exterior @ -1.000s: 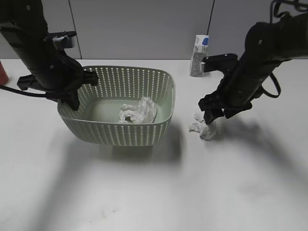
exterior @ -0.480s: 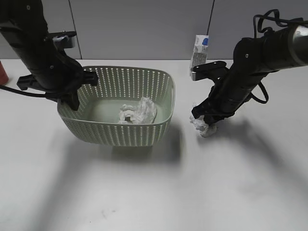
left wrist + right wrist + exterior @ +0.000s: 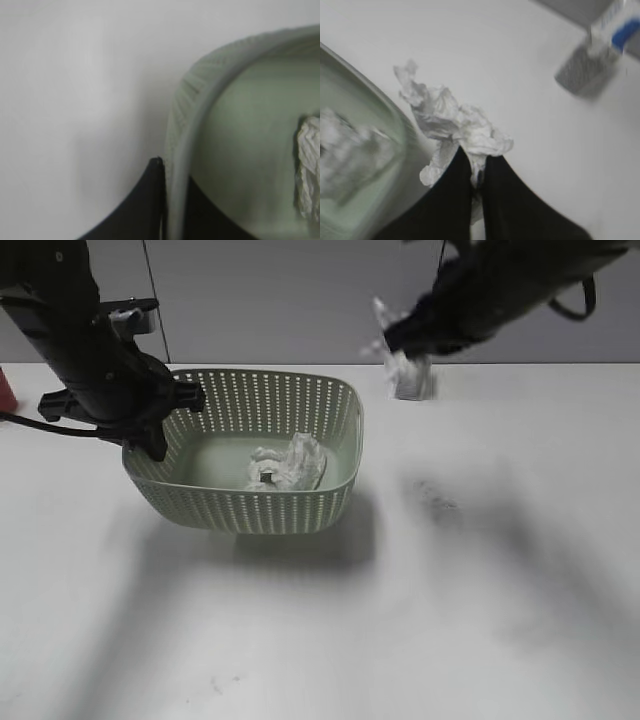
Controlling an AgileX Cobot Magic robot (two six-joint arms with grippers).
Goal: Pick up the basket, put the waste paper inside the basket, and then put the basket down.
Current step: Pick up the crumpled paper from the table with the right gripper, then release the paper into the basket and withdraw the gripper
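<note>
The pale sage-green basket hangs a little above the table, tilted. My left gripper is shut on its left rim, which runs between the jaws in the left wrist view. One crumpled white waste paper wad lies inside the basket and also shows in the left wrist view. My right gripper is raised high at the back right and is shut on a second waste paper wad, blurred in the exterior view, just right of the basket rim.
A white-and-grey carton with a blue cap stands at the back of the table, partly hidden behind my right gripper in the exterior view. A red object sits at the far left edge. A grey wall runs behind the white table.
My right gripper closed on the wad that lay on the table right of the basket and lifted it up and leftward. The basket tilted slightly; the left arm barely moved.
</note>
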